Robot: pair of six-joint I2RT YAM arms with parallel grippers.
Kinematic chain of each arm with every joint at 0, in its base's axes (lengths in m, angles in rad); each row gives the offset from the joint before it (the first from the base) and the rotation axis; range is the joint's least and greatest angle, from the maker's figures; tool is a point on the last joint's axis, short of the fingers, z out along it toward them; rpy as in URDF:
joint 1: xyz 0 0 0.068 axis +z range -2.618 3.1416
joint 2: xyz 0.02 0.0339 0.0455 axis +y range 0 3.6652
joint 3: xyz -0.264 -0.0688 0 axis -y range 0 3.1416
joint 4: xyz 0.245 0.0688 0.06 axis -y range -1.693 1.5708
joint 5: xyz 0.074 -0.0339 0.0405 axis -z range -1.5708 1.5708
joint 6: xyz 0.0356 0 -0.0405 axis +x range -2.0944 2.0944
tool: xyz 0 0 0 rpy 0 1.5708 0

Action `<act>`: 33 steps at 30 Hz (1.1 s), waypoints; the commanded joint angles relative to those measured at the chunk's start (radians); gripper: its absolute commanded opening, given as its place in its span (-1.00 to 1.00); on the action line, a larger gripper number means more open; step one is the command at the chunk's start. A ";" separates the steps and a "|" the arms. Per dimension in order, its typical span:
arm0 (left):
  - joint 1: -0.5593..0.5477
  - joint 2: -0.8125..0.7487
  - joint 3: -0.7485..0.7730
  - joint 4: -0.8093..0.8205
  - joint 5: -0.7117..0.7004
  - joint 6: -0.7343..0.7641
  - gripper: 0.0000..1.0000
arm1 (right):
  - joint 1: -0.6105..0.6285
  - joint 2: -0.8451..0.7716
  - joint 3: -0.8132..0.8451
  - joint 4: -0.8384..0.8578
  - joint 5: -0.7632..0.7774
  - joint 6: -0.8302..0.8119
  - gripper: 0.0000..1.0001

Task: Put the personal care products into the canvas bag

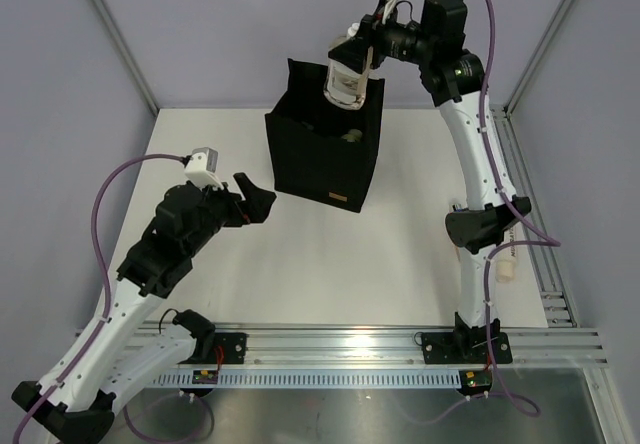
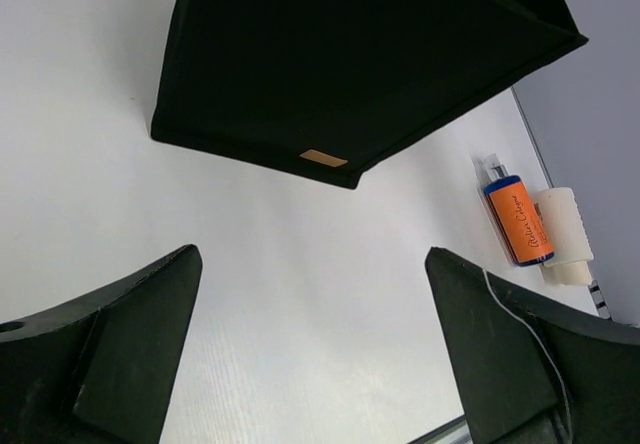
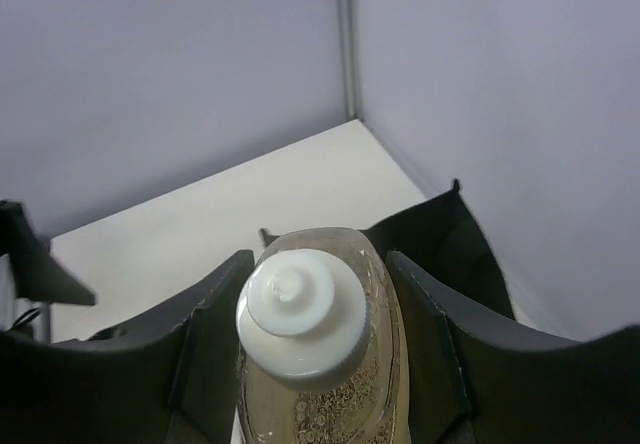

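Observation:
My right gripper [image 3: 318, 264] is shut on a translucent yellowish bottle [image 3: 330, 384] with a white cap, one finger on each side of it. In the top view that bottle [image 1: 345, 82] hangs cap up over the open mouth of the black canvas bag [image 1: 320, 159], held by the right gripper [image 1: 352, 64]. A pale product [image 1: 350, 136] shows inside the bag. My left gripper [image 1: 258, 199] stands open and holds nothing, left of the bag. The left wrist view shows this gripper [image 2: 311, 254] above bare table, facing the bag [image 2: 340, 54] with its tan label.
An orange bottle with a blue cap [image 2: 519, 220] and a cream bottle [image 2: 566, 234] lie side by side near the table's right edge. The cream bottle [image 1: 508, 264] lies beside the right arm's elbow. Grey walls enclose the table at the back and sides.

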 commanded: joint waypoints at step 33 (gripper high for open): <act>-0.003 -0.003 -0.138 0.089 0.033 0.071 0.97 | -0.173 -0.323 -0.450 -0.215 0.362 -0.172 0.99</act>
